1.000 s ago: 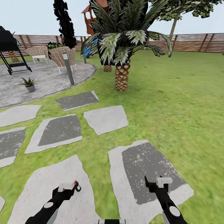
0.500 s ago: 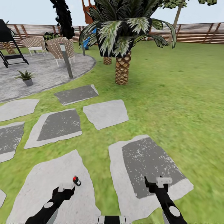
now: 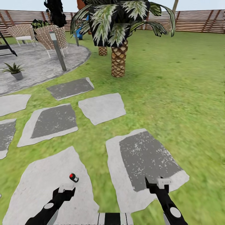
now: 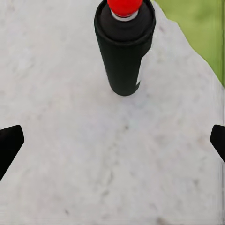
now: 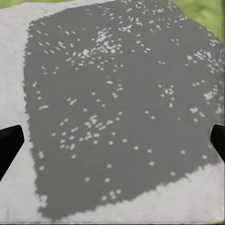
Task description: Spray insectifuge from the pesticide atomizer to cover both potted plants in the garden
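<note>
1. The head view looks forward and down over a garden: a green lawn [image 3: 175, 93] crossed by pale stepping slabs, with a brown slatted wooden fence [image 3: 200, 21] along the far edge.
2. At the near left, the left gripper [image 3: 66, 188] hangs over a large pale slab [image 3: 37, 187]. In the left wrist view its two dark fingertips [image 4: 9, 145] sit at opposite edges of the picture, so the jaws are spread wide with nothing between them.
3. Just beyond the left gripper, a small black cylinder with a red cap [image 3: 74, 177] stands on that same slab, apart from the fingers. The left wrist view shows it close up [image 4: 124, 44]: an upright black body with a round red top. Whether this is the pesticide atomizer cannot be told.
4. At the near right, the right gripper [image 3: 159, 184] hangs over a second slab [image 3: 147, 159] whose middle is dark grey and speckled white. In the right wrist view its fingertips [image 5: 9, 143] also sit at the two edges, spread wide and empty, above the dark patch [image 5: 117, 103].
5. Far left lies a round grey stone patio [image 3: 40, 67]. One potted plant [image 3: 13, 70], a small rosette of pointed leaves in a grey pot, stands on it, well apart from both grippers.
6. Also on the patio are woven chairs [image 3: 47, 36] and a slim grey post [image 3: 57, 50].
7. A palm with a scaly trunk [image 3: 119, 61] rises from the lawn in the far middle.
</note>
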